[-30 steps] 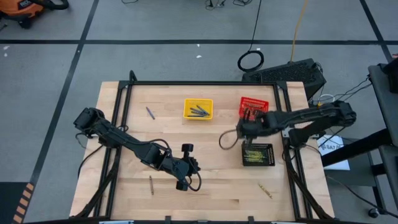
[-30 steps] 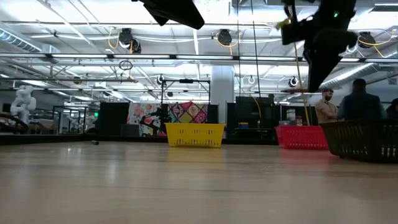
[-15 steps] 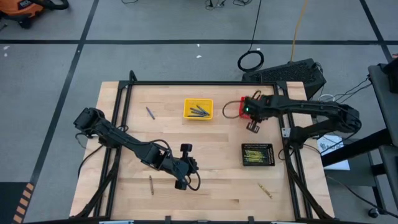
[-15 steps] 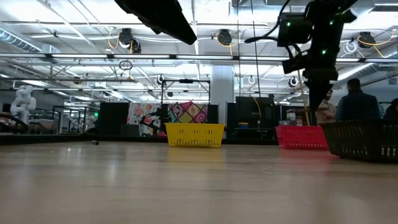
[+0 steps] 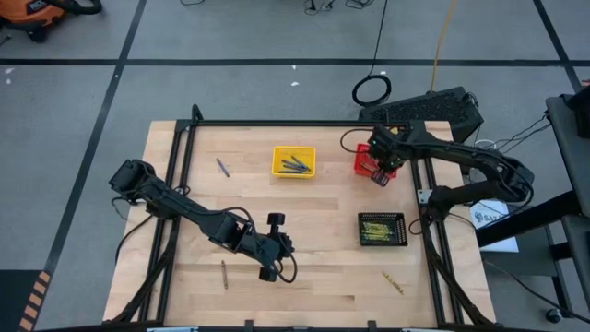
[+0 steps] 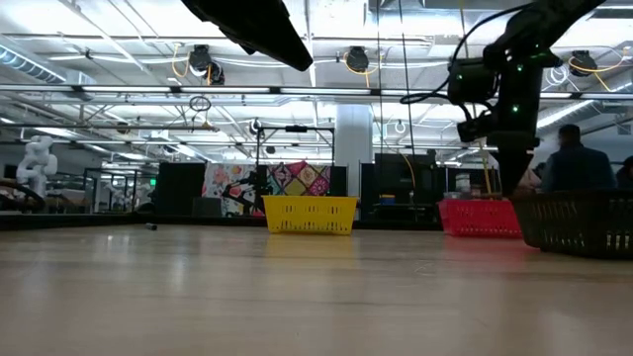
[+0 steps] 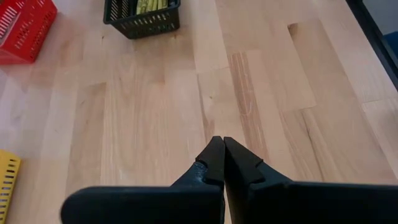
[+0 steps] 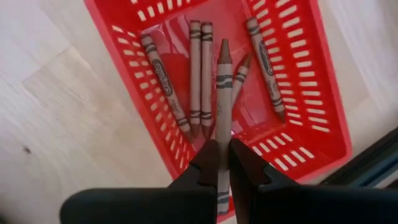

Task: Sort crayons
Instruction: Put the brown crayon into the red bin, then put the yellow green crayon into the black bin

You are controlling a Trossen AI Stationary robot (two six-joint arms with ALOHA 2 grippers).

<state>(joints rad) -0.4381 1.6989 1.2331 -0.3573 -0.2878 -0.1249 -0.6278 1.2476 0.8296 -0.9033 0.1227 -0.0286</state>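
High view: the right arm reaches from the right edge toward the far right of the tabletop, its right end effector hanging over the red basket. The left arm stretches from the left edge to the near middle, where the left end effector hovers over bare wood. The yellow basket at the far middle holds blue-grey crayons. The black basket on the right, nearer than the red one, holds yellow-olive crayons. Three loose crayons lie on the wood: a grey one far left, a brown one near left, just left of the left end effector, and an olive one near right.

Low view: the right arm comes down above the red basket, the black basket just to its right. Two people stand in the room beyond.

Left wrist view: the left end effector's fingers are pressed together, holding nothing, over open tabletop; the black and red baskets lie well beyond.

Right wrist view: the right end effector is closed on a brown crayon, which points out over the red basket. Five brown-red crayons lie inside the basket.
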